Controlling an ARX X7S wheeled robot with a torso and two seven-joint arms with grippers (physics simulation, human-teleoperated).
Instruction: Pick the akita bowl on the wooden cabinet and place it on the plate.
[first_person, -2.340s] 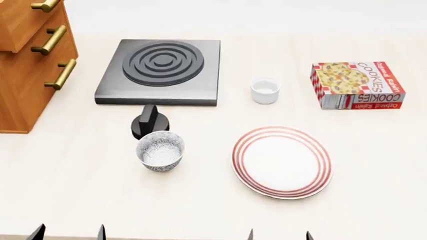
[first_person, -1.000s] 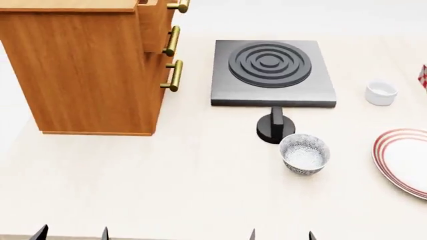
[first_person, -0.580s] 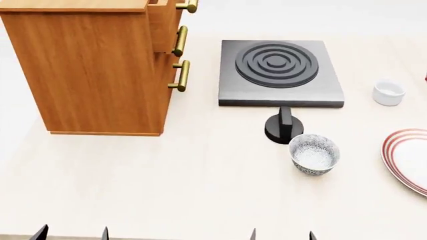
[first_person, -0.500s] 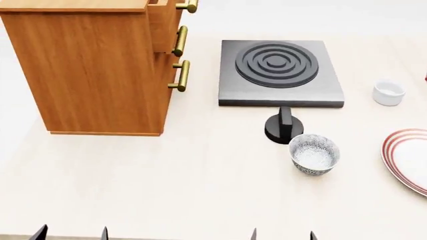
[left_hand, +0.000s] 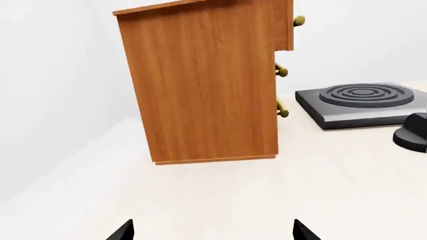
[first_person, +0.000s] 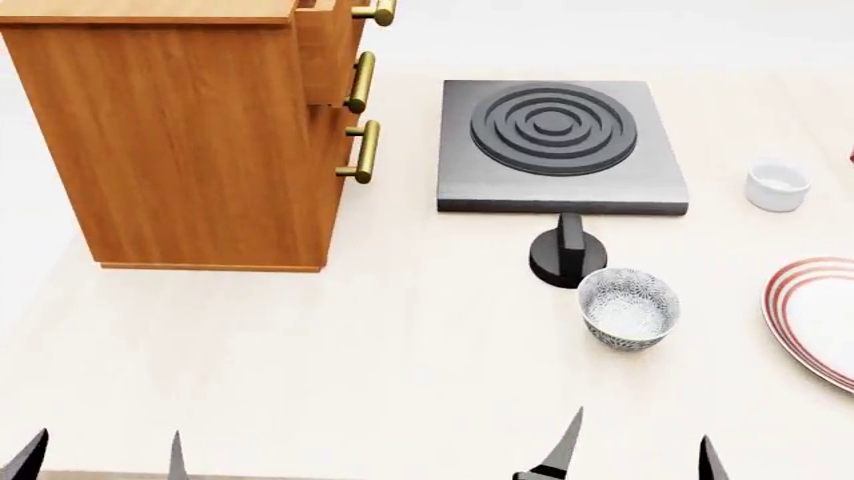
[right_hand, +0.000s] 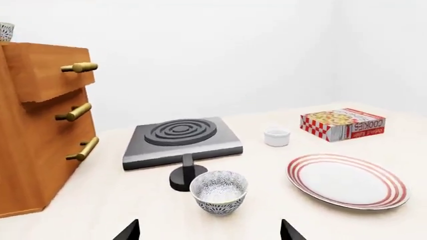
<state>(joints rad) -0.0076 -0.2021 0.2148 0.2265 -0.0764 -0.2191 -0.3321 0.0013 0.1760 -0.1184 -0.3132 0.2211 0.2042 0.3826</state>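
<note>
The wooden cabinet (first_person: 187, 130) stands at the far left of the table, also seen as the cabinet (left_hand: 200, 85) and the cabinet (right_hand: 33, 135). On its top, at the edge of the right wrist view, a sliver of the akita bowl (right_hand: 5, 31) shows. A look-alike patterned bowl (first_person: 627, 308) sits on the table by the stove knob, well ahead of my open right gripper (right_hand: 208, 232). The plate (right_hand: 347, 180) lies right of it, cut by the edge in the head view as the plate (first_person: 817, 320). My left gripper (left_hand: 212, 232) is open and empty, facing the cabinet's side.
A black stove (first_person: 561, 145) with its knob (first_person: 569, 255) sits behind the table bowl. A plain white cup (first_person: 777, 186) and a cookies box (right_hand: 342, 123) stand at the back right. Brass drawer handles (first_person: 358, 150) stick out toward the stove.
Both grippers' fingertips have risen into the bottom of the head view, the right pair higher. Before that the view had swung left, bringing the cabinet in.
</note>
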